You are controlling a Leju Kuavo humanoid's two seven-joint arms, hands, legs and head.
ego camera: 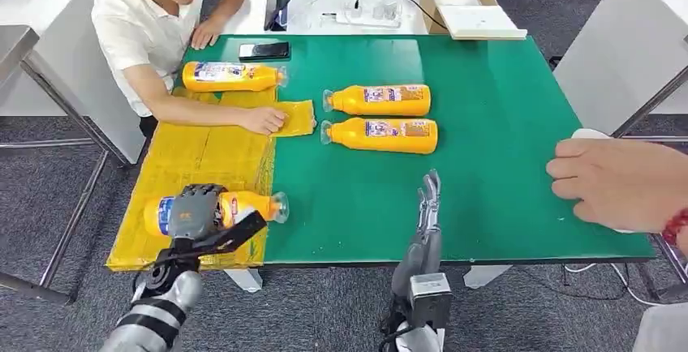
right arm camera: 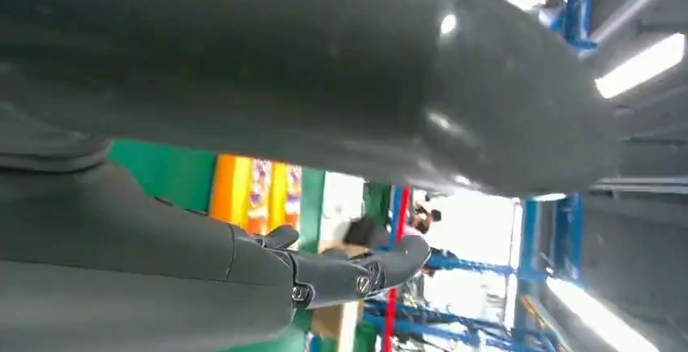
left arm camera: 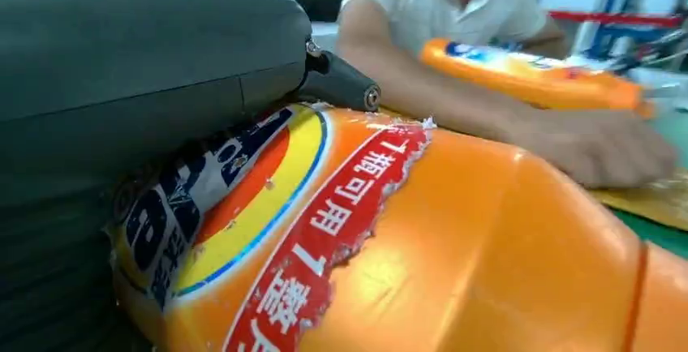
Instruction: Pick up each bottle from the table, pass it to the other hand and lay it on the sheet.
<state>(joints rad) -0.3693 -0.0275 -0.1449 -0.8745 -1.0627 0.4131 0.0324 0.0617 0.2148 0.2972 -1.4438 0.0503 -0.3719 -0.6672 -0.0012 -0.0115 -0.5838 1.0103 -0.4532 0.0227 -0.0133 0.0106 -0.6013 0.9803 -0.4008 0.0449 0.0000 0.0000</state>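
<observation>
L robot hand [ego camera: 195, 210] wraps an orange bottle [ego camera: 243, 204] held on its side just above the yellow sheet [ego camera: 195, 157] at the near-left corner of the green desk [ego camera: 503, 149], cap end pointing toward desk centre. Wrist view confirms palm pressed on the label, fingers over the body. R robot hand [ego camera: 427, 199] hovers at the near edge, fingers straight and apart, holding nothing. A 2nd bottle [ego camera: 231, 76] already lies at the sheet's far end; 2 more bottles [ego camera: 380, 100] [ego camera: 381, 135] wait side by side mid-desk, off the sheet. A seated person's hand [ego camera: 264, 119] pins down the sheet's edge; another person's hand [ego camera: 621, 183] rests at the desk's right side.

Risks, as judged: bottle is round and glossy, so once let go it may roll off the sheet or over the near edge, which is close. Fingers dragging on the way out could shift bottle or rumple the sheet. R arm's next reach passes near the two mid-desk bottles; a knock to one would likely roll both.
</observation>
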